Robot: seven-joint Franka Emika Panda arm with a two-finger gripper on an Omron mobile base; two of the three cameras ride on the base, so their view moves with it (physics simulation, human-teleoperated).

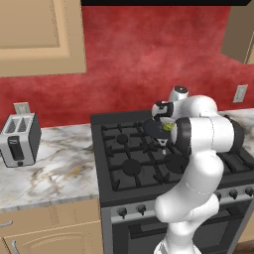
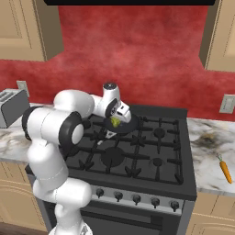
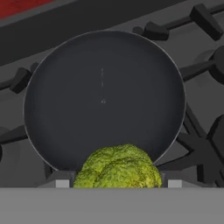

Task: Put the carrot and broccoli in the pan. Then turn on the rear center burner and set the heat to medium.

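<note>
- While the broccoli (image 3: 120,168) hangs between the tips of our pincer (image 3: 114,183), above the near rim of the pan (image 3: 65,109), we judge the main risk to be a release too close to that edge: the floret could strike the rim and roll out onto the stove grates (image 3: 199,127).
- We see the pan sitting on a rear burner of the stove (image 1: 106,149), its dark floor bare, so moving a little further over its middle before letting go would be safer.
- Our pincer is partly spread and clamped on the broccoli; the floret fills the gap between the tips, and nothing else touches it.
- We note the carrot (image 2: 225,170) lying on the counter (image 2: 206,151) to the right of the stove, well apart from the pan, not yet fetched.
- A knock on the pan during the drop could shift it off its burner.
</note>
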